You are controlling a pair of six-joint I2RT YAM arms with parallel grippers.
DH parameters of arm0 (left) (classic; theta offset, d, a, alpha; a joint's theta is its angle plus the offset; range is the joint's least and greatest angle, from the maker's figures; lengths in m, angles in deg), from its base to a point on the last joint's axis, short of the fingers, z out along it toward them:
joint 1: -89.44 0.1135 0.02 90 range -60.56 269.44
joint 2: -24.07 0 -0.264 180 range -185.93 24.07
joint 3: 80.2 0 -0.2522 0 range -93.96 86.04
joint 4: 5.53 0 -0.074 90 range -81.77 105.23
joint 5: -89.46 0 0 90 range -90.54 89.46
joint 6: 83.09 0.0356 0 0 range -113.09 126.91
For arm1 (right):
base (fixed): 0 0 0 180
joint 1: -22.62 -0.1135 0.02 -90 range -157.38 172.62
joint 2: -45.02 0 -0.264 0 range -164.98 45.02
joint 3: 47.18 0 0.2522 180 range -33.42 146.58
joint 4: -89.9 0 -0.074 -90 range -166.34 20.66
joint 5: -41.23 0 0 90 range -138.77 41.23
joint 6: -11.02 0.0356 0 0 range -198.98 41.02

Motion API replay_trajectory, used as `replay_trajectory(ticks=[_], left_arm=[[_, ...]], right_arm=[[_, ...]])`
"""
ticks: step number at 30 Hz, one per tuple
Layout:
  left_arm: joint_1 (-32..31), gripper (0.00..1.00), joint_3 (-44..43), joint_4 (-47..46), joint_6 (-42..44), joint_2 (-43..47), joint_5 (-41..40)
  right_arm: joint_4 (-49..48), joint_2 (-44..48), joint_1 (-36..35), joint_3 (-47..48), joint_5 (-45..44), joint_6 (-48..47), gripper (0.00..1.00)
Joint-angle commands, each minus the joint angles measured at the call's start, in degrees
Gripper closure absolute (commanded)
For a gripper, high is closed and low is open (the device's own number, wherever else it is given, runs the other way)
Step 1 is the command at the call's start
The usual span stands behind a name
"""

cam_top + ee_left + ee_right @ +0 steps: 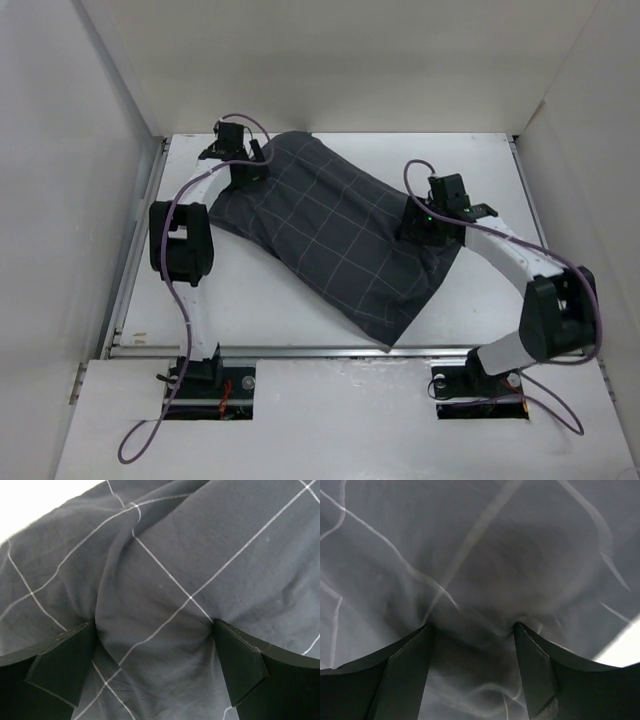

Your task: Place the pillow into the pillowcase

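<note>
1. The pillowcase [340, 240] lies diagonally across the counter [480, 165], running from far left to near right. It's puffed up along most of its length.
2. I see no pillow in any view, no white and no yellow band. Going by the bulge, I judge it's fully inside the pillowcase.
3. The left gripper [155, 630] sits at the far-left corner of the pillowcase. Its jaws are wide apart, with the tips pressed into the cloth and a soft ruck between them. It isn't clamping anything.
4. The right gripper [472, 627] is at the right-hand edge of the pillowcase, near its right-hand corner. Its jaws stand apart with a fold of cloth bunched at the tips. I see no pinch, so I read it as holding nothing.
5. Step in hand: stuffing looks finished. This reads as the tidy-up end of the job.
6. The near-right end of the pillowcase looks flatter than the rest. I can't tell from here whether that's the mouth or just slack corner cloth.
7. Next move, as I see it: grip the cloth and turn the stuffed pillowcase straight on the counter.
8. Risk: a gripper pulls unevenly during the turn and bunches the pillowcase or pulls its mouth open. I'd go slow and watch the wrist views for cloth rising with the gripper.
</note>
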Motion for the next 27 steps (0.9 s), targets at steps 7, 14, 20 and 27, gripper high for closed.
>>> replay_trajectory(ticks=[7,14,20,27], left_arm=[[2.66,0.00,27.94,-5.34,-9.14,16.38,0.41],[2.66,0.00,38.78,-4.20,-14.16,28.88,-5.22],[2.66,0.00,29.30,0.27,-14.16,29.41,-10.86],[2.66,0.00,24.45,0.80,-13.63,31.18,-10.86]], right_arm=[[-11.30,-24.47,-0.86,24.92,1.92,-9.04,0.29],[-5.58,-20.92,2.29,34.36,-5.01,-12.04,0.22],[-6.10,-20.54,12.05,28.21,3.41,-12.91,0.19],[-8.19,-23.63,13.38,27.24,9.82,-16.17,0.19]])
